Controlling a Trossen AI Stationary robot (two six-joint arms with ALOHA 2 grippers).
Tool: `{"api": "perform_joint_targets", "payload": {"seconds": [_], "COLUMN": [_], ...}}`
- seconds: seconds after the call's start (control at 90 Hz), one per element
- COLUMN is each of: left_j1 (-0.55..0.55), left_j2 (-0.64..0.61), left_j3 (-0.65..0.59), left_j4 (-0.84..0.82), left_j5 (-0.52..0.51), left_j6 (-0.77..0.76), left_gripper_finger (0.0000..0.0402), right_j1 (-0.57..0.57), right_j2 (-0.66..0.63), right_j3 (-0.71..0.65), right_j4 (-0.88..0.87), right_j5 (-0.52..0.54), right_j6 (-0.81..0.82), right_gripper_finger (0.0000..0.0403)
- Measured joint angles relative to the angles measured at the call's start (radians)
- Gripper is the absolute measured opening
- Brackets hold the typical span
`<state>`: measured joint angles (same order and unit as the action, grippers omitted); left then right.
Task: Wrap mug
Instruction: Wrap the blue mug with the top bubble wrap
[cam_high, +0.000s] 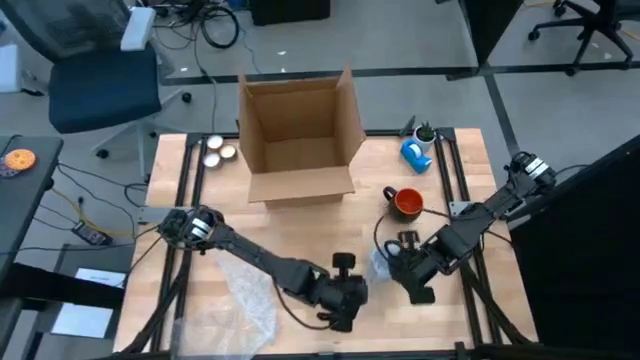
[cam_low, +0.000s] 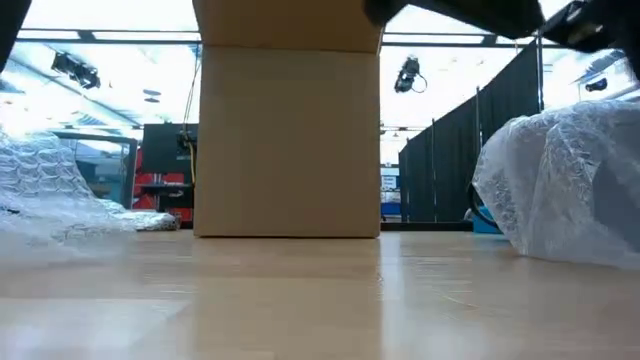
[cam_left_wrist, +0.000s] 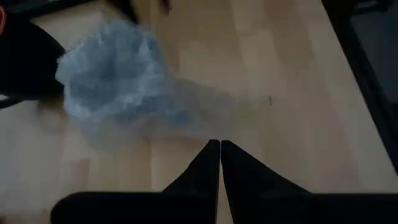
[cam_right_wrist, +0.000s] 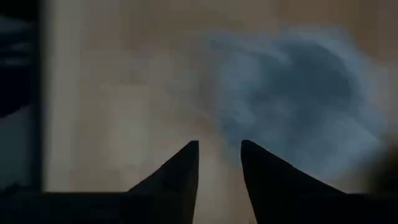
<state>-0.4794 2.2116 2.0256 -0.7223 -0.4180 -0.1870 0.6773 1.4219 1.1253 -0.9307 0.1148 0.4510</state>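
At the table's near edge, the left gripper (cam_left_wrist: 219, 149) rests fingers pressed together, gripping nothing, beside crumpled bubble wrap (cam_left_wrist: 118, 81). The right gripper (cam_right_wrist: 219, 155), slightly parted, blurs over wrap too. Beyond stands the red mug (cam_high: 407, 203), unwrapped, then the open cardboard box (cam_high: 298, 135) on the wooden table (cam_high: 300, 225).

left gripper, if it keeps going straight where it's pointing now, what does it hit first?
Probably the small wad of bubble wrap. The left gripper, fingers shut, points across bare table; the wad's thin trailing edge lies just ahead and slightly to one side. Depth is unclear, so it might skim past.
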Motion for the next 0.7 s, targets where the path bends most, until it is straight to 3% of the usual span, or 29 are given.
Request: {"api": "perform_joint_targets", "payload": {"seconds": [0.233, 0.433, 0.7], "left_j1": [-0.019, 0.002, 0.031], "left_j2": [0.000, 0.000, 0.001], "left_j3": [0.013, 0.013, 0.013], "left_j4": [-0.183, -0.182, -0.181], "left_j5": [-0.079, -0.136, -0.138], "left_j6": [-0.122, -0.134, -0.134], "left_gripper_finger": [0.0000, 0.0000, 0.0000], "right_j1": [-0.018, -0.048, -0.059], "right_j2": [0.000, 0.000, 0.000], "right_j3": [-0.039, -0.084, -0.068], "right_j4": [-0.035, -0.008, 0.008], "right_j5": [-0.002, 0.018, 0.036], "right_j6": [-0.079, -0.154, -0.218], "right_gripper_finger": [0.0096, 0.0096, 0.0096]}}
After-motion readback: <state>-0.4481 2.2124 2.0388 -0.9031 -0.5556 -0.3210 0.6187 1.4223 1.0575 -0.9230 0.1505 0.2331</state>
